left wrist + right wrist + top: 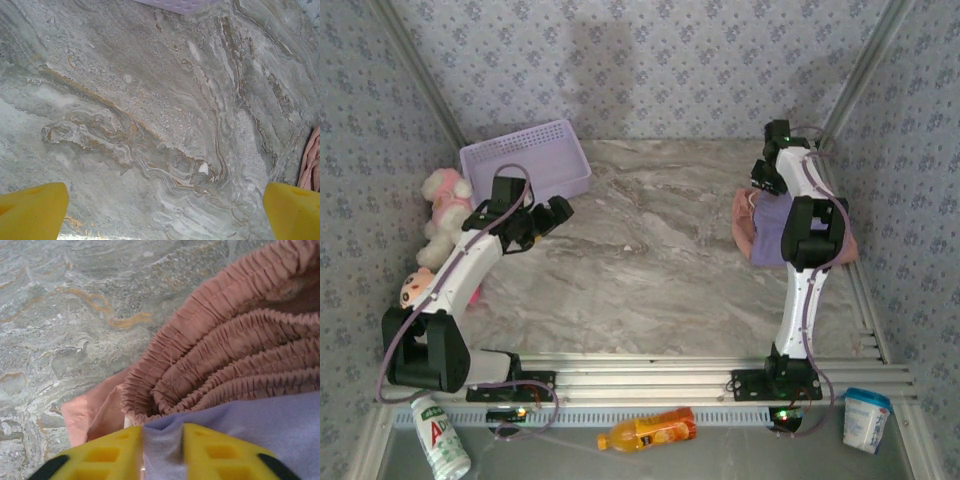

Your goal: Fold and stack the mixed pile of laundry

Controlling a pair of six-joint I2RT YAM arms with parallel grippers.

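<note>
Pinching lavender cloth: the right arm owns this pile

Nearest the wrist camera, the right gripper (162, 445) has its two yellow fingers drawn close together with a fold of the lavender T-shirt (260, 420) caught between them. The jaws are closed on that cloth, not on the table. Just beyond the fingertips, pressed against the lavender cloth, sits the salmon-pink garment (220, 350). Its gathered elastic band is bunched in several ridges that run up and to the right, away from the jaws. Past that is bare marble table (75, 305).

From above, both garments lie heaped together on the right side of the table, partly hidden behind the right forearm. The heap is wider across than deep, and the gripper meets it at its far left corner. The left gripper (555, 213) hangs well apart on the other side near the lavender basket (525, 160), jaws spread wide over bare marble and holding nothing. In my judgement, any pull to spread the T-shirt has to run from that corner toward the open centre of the table, and the right arm is by far the nearer.
</note>
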